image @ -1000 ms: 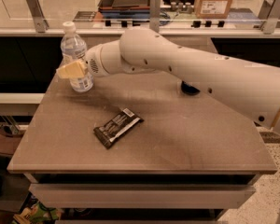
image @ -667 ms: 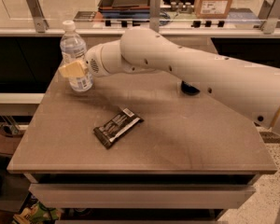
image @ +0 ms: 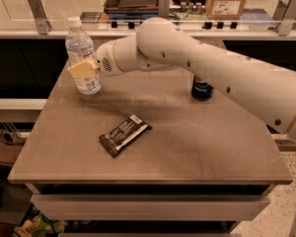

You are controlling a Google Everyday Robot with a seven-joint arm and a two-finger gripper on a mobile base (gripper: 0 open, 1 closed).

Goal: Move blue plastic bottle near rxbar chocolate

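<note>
The blue plastic bottle point(image: 80, 48), clear with a white cap and a pale label, is upright over the back left of the table point(image: 212, 147). My gripper point(image: 83, 69) is at the bottle's middle, with one yellowish finger pad point(image: 82, 68) lying across its front; the other finger is hidden behind it. The gripper looks shut on the bottle, whose base is just off the table. The rxbar chocolate point(image: 125, 135), a dark wrapper with pale lettering, lies flat near the table's middle, in front and to the right of the bottle.
A dark-blue can point(image: 202, 89) stands at the back right, partly hidden behind my white arm point(image: 202, 68), which spans the table from the right. A counter with a glass rail point(image: 44, 26) runs behind the table. Boxes sit beyond it.
</note>
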